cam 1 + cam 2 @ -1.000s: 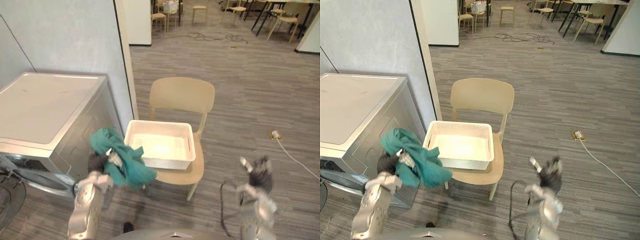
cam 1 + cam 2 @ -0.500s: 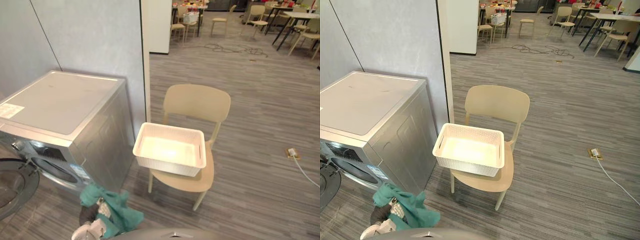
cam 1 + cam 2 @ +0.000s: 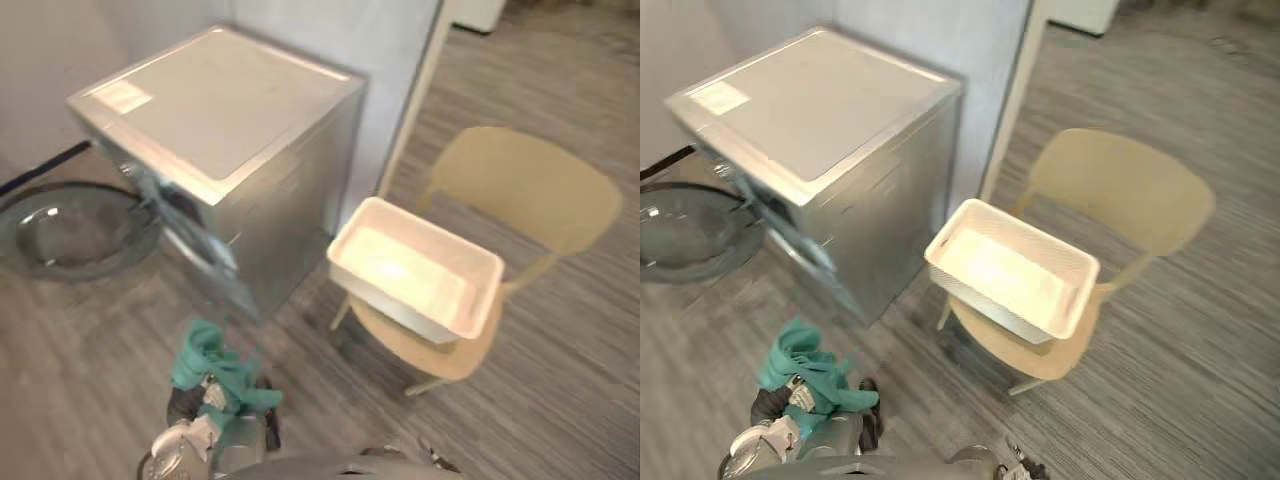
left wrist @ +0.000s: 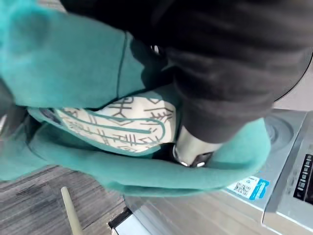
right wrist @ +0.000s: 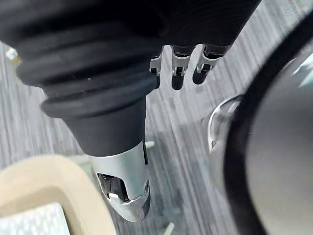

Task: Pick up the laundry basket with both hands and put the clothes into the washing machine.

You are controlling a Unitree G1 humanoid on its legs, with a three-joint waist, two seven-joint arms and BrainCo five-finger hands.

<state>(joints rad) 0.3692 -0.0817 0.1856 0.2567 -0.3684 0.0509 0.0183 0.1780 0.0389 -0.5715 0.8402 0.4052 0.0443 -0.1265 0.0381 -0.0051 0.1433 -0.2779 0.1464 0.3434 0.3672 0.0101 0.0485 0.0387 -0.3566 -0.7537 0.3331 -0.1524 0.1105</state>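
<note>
Clothes: a teal garment with a pale printed patch hangs bunched at the near left, above the floor and just in front of the washing machine's near corner.
Left robot hand: the left robot hand has its fingers curled into the teal garment, and the cloth folds round it on all sides.
Basket: a white rectangular perforated plastic laundry basket sits on the seat of the chair, to the right of the machine and well apart from the garment. Neither robot hand touches it.
Chair: a beige moulded chair with a rounded backrest stands right of the machine, with its backrest on the far right and the basket overhanging the seat on the near left.
Washing machine: a silver front-loading washing machine stands at the far left against a pale wall. It has a flat top with a white sticker near the left corner and a blue label on its front.
Door: the machine's round glass door is swung wide open to the left, lying low over the floor.
Right robot hand: the right robot hand hangs over the floor with fingers relaxed and thumb straight, holding nothing. The chair's beige edge and a corner of the basket show just beside it.
Floor: a grey wood-grain plank floor runs under everything.
</note>
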